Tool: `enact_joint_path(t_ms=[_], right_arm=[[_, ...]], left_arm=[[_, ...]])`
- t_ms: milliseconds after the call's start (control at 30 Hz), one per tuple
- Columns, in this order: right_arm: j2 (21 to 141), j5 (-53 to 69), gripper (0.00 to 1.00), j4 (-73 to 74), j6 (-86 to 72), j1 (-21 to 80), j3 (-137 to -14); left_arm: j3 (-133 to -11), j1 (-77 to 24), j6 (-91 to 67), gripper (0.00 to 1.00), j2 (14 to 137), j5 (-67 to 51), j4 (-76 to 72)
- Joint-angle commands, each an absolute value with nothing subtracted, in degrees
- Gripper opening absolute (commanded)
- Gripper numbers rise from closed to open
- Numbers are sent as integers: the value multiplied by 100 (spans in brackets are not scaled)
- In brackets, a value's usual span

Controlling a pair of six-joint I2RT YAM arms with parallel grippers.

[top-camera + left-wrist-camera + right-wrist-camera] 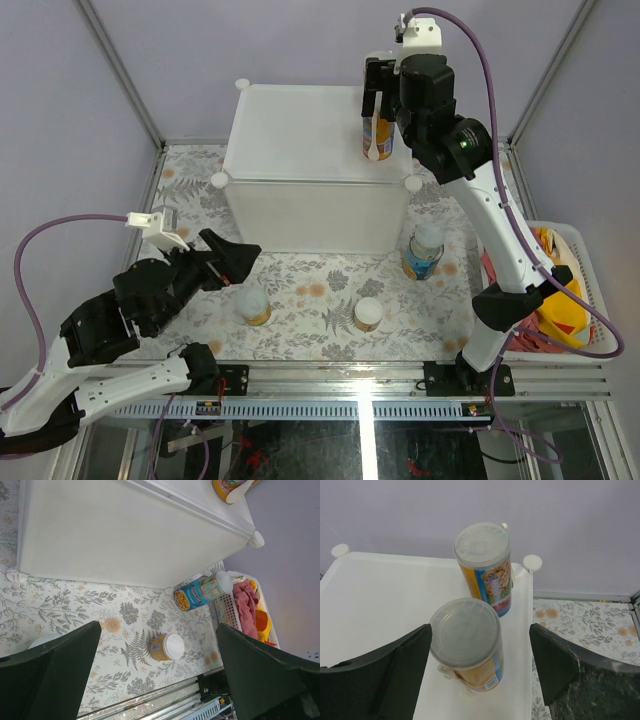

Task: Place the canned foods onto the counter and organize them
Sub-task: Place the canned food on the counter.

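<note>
Right wrist view: two cans (487,580), orange-and-blue labels, pale lids, stand on the white bench (380,605); right hand (480,645) apart astride the nearer; left hand (159,627) wide apart.

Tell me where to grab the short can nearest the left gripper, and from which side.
Grip the short can across its round side wall, just under its pale top, coming down from above with the left gripper. It stands upright on the mat with bare space all round, so the open jaws should straddle it.
</note>
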State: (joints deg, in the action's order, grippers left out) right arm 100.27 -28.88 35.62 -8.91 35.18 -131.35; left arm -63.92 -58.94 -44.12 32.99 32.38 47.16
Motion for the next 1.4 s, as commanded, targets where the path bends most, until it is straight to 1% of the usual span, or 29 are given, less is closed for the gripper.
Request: enact_joint_path(t_ms=[0, 933, 1033, 1233, 1367], right_arm=[[9775, -2826, 86, 3270, -862, 3472, -13155], [9562, -2748, 86, 3064, -922, 3477, -12898], [9561, -2588, 86, 3063, -926, 3472, -12871], [9221, -2536, 86, 2881, -962, 3482, -12535], [8976, -2510, 86, 2687, -1000, 3488, -12137]], left_arm=[[-6353, -5900, -4395, 100, 3238, 3363, 4406], [-6376, -5899, -4385, 100, 3269, 3458, 4562], [-6431, -5901, -4386, 100, 3256, 3529, 4652], [-6991, -5902, -4616, 100, 3253, 4409, 5515], [-7442, -5906, -5149, 100, 3380, 5084, 6404]])
